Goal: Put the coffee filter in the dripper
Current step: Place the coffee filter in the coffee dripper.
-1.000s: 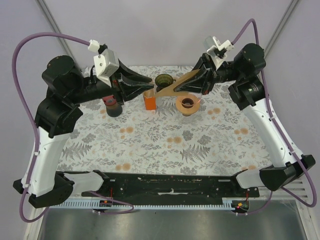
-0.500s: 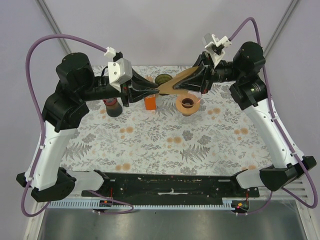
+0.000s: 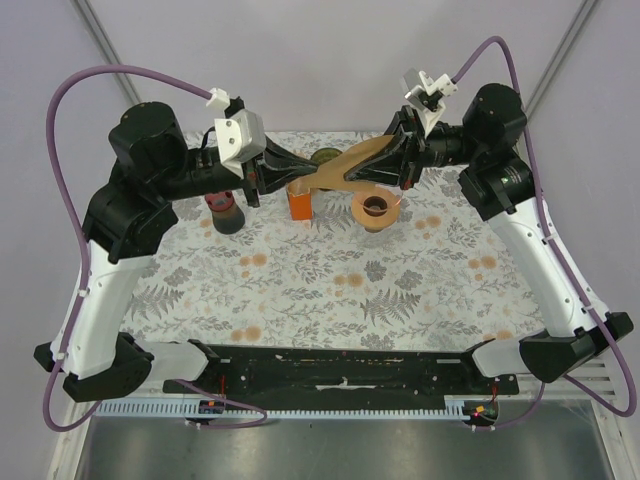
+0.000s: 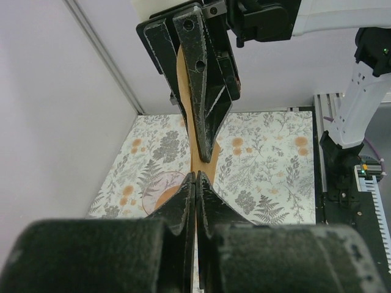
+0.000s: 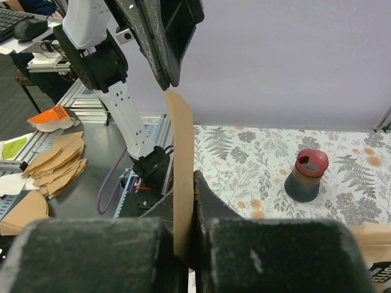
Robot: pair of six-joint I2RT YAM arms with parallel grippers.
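Note:
A brown paper coffee filter [image 3: 350,166] hangs in the air between my two grippers, above and just left of the orange dripper [image 3: 375,209] on the floral mat. My right gripper [image 3: 372,170] is shut on the filter's right part; in the right wrist view the filter [image 5: 181,134] stands edge-on between the fingers of this gripper [image 5: 190,180]. My left gripper [image 3: 314,179] is shut on the filter's left tip. In the left wrist view its tips [image 4: 196,177] meet on the filter's edge [image 4: 205,156], with the dripper [image 4: 160,194] below.
An orange box [image 3: 300,204] stands under the left gripper and a dark green jar [image 3: 325,158] behind the filter. A dark container with a red lid [image 3: 225,212] stands at the left, also in the right wrist view [image 5: 308,176]. Spare filters [image 5: 55,162] lie off the table.
My left gripper, open a second ago, has moved right to the filter's left tip and shut on it. The right gripper has held still with the filter.

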